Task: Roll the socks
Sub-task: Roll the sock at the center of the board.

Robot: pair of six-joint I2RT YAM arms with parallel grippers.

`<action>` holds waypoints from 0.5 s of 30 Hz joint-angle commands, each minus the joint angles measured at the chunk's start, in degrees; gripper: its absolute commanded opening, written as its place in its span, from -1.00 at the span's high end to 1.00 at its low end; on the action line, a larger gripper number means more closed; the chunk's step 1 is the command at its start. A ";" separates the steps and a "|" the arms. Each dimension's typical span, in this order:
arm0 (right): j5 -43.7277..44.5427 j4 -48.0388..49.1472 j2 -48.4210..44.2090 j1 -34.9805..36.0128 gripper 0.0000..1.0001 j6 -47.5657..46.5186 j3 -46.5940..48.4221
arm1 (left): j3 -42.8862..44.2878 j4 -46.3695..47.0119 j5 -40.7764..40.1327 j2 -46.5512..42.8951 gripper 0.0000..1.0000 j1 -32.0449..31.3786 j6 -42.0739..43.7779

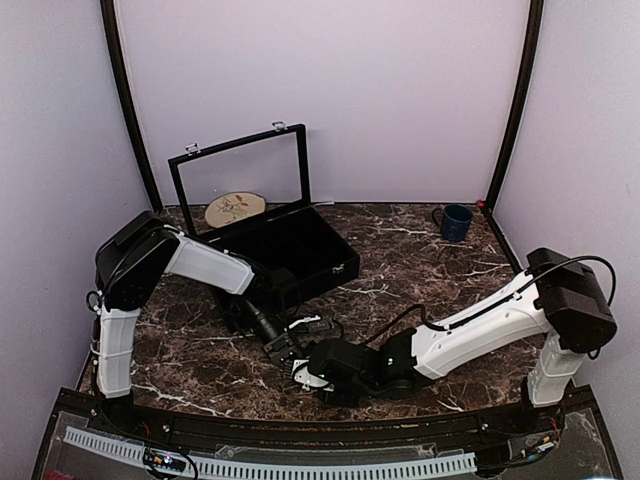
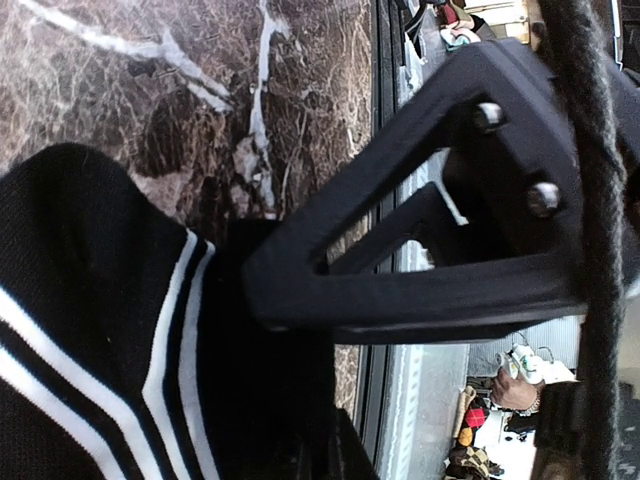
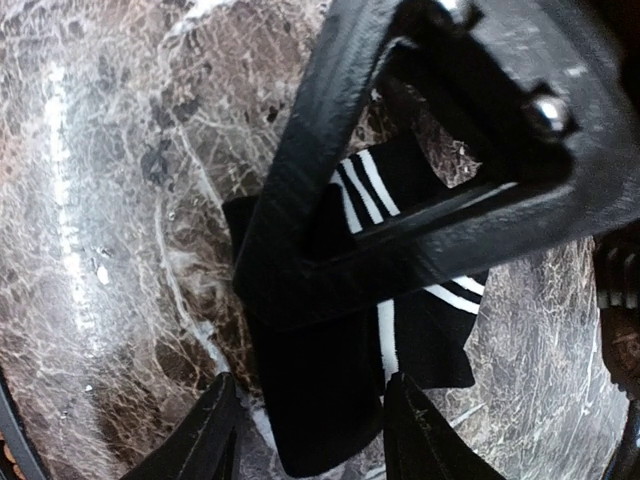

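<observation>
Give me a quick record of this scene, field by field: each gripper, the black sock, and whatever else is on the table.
left gripper: shut on the black sock, near the table's front edge
right gripper: open, fingers either side of the same sock
black sock: on the table, white stripes showing
other things: open black case, blue mug far right, round wooden disc behind the case

Sock (image 3: 330,410) on table (image 1: 420,260), before case (image 1: 300,255); mug (image 1: 455,222) behind right.
</observation>
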 commanded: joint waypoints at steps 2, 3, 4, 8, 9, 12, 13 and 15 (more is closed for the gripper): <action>-0.20 1.74 0.93 0.45 0.09 -1.56 0.39 | -0.68 -2.49 2.41 0.65 0.85 0.78 1.33; -0.39 1.79 1.12 0.30 0.10 -1.62 0.20 | -0.80 -2.45 2.50 0.65 0.86 0.78 1.32; -0.49 1.84 1.27 0.15 0.11 -1.58 0.08 | -0.85 -2.34 2.62 0.64 0.85 0.85 1.29; -1.52 2.17 1.74 -0.45 0.17 -2.12 0.00 | -1.12 -2.22 2.80 0.80 0.85 0.87 1.35; -1.67 2.07 1.95 -0.58 0.19 -2.23 0.16 | -1.12 -2.22 2.80 0.85 0.86 0.87 1.32; -2.30 1.47 2.55 -1.10 0.33 -2.25 0.58 | -1.12 -2.31 2.72 0.93 0.85 0.87 1.30; -2.60 1.36 2.52 -1.28 0.37 -2.12 0.45 | -1.06 -2.39 2.66 0.94 0.85 0.88 1.32; -3.11 0.83 2.32 -1.55 0.47 -1.71 0.19 | -1.12 -2.41 2.61 1.02 0.85 0.96 1.27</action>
